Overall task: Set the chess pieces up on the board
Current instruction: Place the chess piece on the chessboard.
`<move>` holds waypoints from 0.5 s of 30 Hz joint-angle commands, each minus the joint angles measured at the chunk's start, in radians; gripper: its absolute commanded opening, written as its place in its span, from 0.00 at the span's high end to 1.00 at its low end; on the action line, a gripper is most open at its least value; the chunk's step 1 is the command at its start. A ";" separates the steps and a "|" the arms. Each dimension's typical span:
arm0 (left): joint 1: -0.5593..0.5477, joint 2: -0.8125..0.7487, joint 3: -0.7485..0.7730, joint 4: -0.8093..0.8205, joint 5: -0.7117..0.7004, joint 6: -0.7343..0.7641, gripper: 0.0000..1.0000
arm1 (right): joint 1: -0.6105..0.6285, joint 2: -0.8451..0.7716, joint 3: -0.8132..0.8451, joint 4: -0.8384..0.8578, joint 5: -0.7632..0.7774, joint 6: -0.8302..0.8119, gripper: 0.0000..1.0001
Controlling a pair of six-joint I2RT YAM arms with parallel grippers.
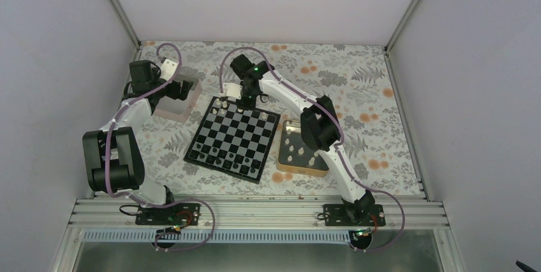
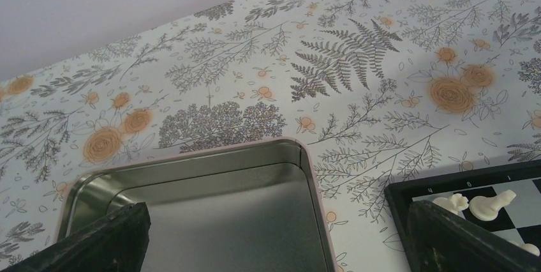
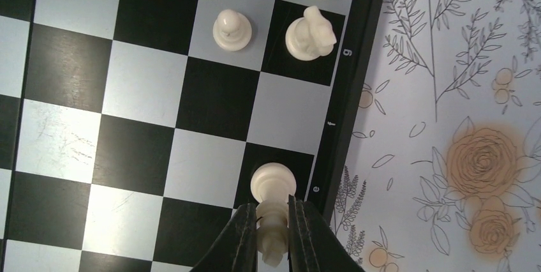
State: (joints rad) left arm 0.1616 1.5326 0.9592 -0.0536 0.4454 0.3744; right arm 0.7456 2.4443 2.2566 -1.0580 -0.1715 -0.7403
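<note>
From the top, I see the board (image 1: 233, 138) in the middle of the worktop (image 1: 357, 87), with my right gripper (image 1: 245, 101) at its 12 o'clock edge.

Left wrist: my left gripper (image 2: 274, 221) is spread wide above the pink tin (image 2: 191, 166).

Right wrist: the right gripper pinches a white piece (image 3: 273, 182) at the board's 12 o'clock edge.

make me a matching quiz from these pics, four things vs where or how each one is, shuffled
1 right gripper
2 left gripper
3 gold tin
4 white knight

a open, over the pinkish tin
b on a black square by the letter g
c shut on a white piece
d right of the board, white pieces inside

Pairs: 1-c, 2-a, 3-d, 4-b
</note>
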 commanded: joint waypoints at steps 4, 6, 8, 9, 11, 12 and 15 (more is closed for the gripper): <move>0.007 0.009 -0.004 0.012 0.027 0.012 0.00 | 0.014 0.029 0.031 -0.009 -0.014 -0.013 0.88; 0.007 0.010 -0.005 0.012 0.027 0.011 0.00 | 0.014 0.029 0.030 -0.006 -0.011 -0.012 0.85; 0.007 0.009 -0.005 0.012 0.028 0.012 0.00 | 0.014 0.024 0.029 -0.005 -0.011 -0.009 0.82; 0.007 0.009 -0.005 0.012 0.027 0.012 0.00 | 0.014 0.022 0.029 -0.006 -0.010 -0.008 0.80; 0.006 0.009 -0.005 0.014 0.028 0.012 0.00 | 0.014 0.013 0.025 0.000 -0.010 -0.006 0.77; 0.007 0.008 -0.005 0.014 0.027 0.011 0.00 | 0.014 0.010 0.024 0.002 -0.010 -0.006 0.76; 0.006 0.006 -0.006 0.014 0.027 0.011 0.00 | 0.012 0.004 0.023 0.010 -0.009 -0.004 0.74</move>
State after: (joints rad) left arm 0.1616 1.5326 0.9592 -0.0536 0.4458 0.3748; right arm 0.7460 2.4493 2.2646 -1.0554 -0.1738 -0.7406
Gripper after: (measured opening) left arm 0.999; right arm 0.245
